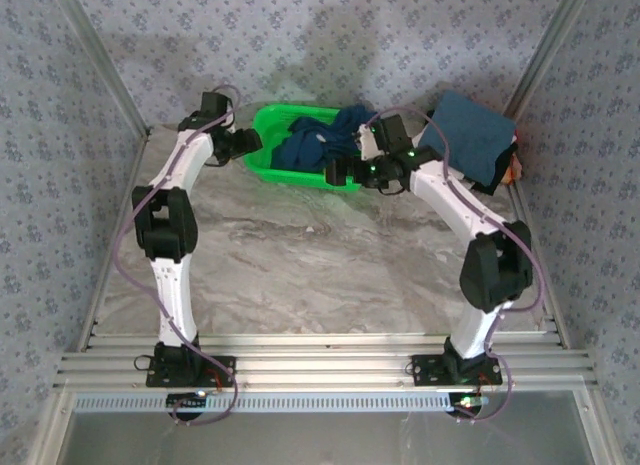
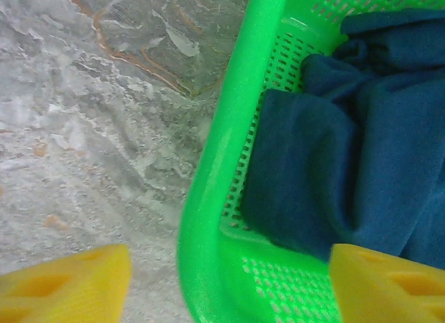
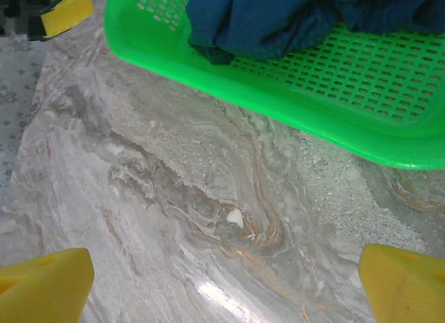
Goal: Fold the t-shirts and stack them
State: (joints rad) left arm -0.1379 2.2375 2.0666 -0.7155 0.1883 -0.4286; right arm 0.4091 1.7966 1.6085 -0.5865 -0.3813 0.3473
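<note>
A crumpled teal-blue t-shirt (image 1: pixel 303 147) lies in the green mesh basket (image 1: pixel 262 163) at the back of the table, with a darker navy shirt (image 1: pixel 350 120) bunched at its right end. My left gripper (image 1: pixel 245 143) is open at the basket's left end. In the left wrist view its yellow fingers (image 2: pixel 62 285) straddle the green rim (image 2: pixel 208 198), the blue cloth (image 2: pixel 348 142) just inside. My right gripper (image 1: pixel 336 172) is open and empty above bare marble by the basket's front wall (image 3: pixel 334 121). Folded shirts (image 1: pixel 470 140) are stacked at the back right, teal-blue on top.
The marble tabletop (image 1: pixel 320 255) stretches in front of the basket. Black and orange-red cloth edges (image 1: pixel 514 165) peek from under the stack by the right frame rail. Patterned walls close in the back and both sides.
</note>
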